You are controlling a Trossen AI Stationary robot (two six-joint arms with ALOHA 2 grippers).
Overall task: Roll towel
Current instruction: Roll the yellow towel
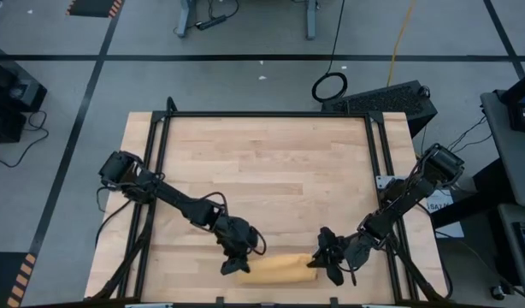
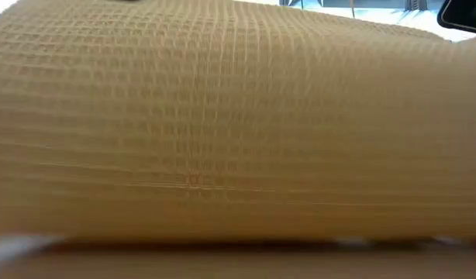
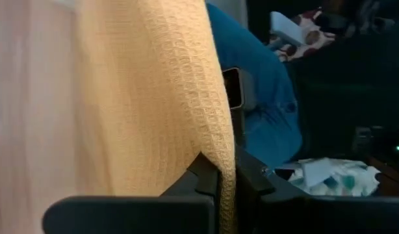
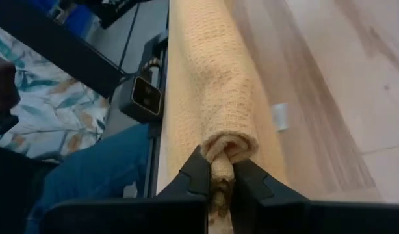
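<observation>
The mustard-yellow towel [image 1: 275, 269] is rolled into a long roll along the table's near edge, held up above the wood. It fills the low view [image 2: 238, 124]. A small white tag [image 4: 281, 117] shows beside the roll. My left gripper [image 1: 237, 263] is shut on the roll's left end. At the roll's right end, my right gripper [image 1: 318, 262] is shut as well. My left gripper pinches a fold of cloth at the roll's left end [image 3: 224, 170] between its two fingers. It comes slanting down from the far left. The rest of the roll hangs above the table. My right gripper pinches the bunched cloth at the roll's right end [image 4: 223, 168] between its two fingers. The fingers come slanting down from the right and point along the roll. The roll stretches away from them, held up above the table.
Black frame rails [image 1: 160, 154] run along the table's left, right and far sides. A small camera [image 4: 146, 97] stands at the near edge beside the roll. A person in blue trousers [image 3: 264, 97] is just beyond that edge. Bare wood [image 1: 271, 171] lies toward the far side.
</observation>
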